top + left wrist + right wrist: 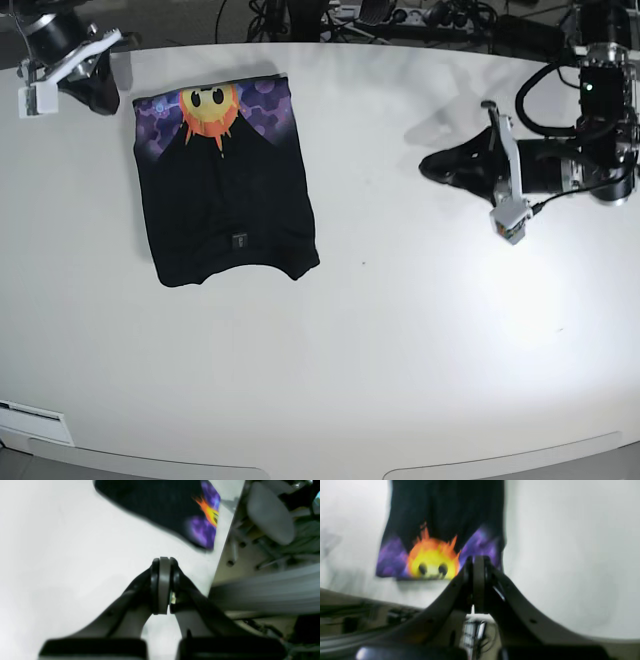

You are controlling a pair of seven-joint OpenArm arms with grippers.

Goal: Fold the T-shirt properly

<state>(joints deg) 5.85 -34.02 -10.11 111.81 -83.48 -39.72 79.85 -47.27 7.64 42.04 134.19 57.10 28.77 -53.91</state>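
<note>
Black T-shirt [160, 507] lies ahead of my left claw [163, 562], clenched on nothing; rt wrist: my right claw [477, 560] pinched empty just short of its sun print; base: shirt folded compact w/ both arms clear, so fold looks finished.

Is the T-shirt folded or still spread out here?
Folded. The T-shirt lies as a compact rectangle on the table, no sleeves sticking out, sun-face print along its far edge; neither claw touches it.
</note>
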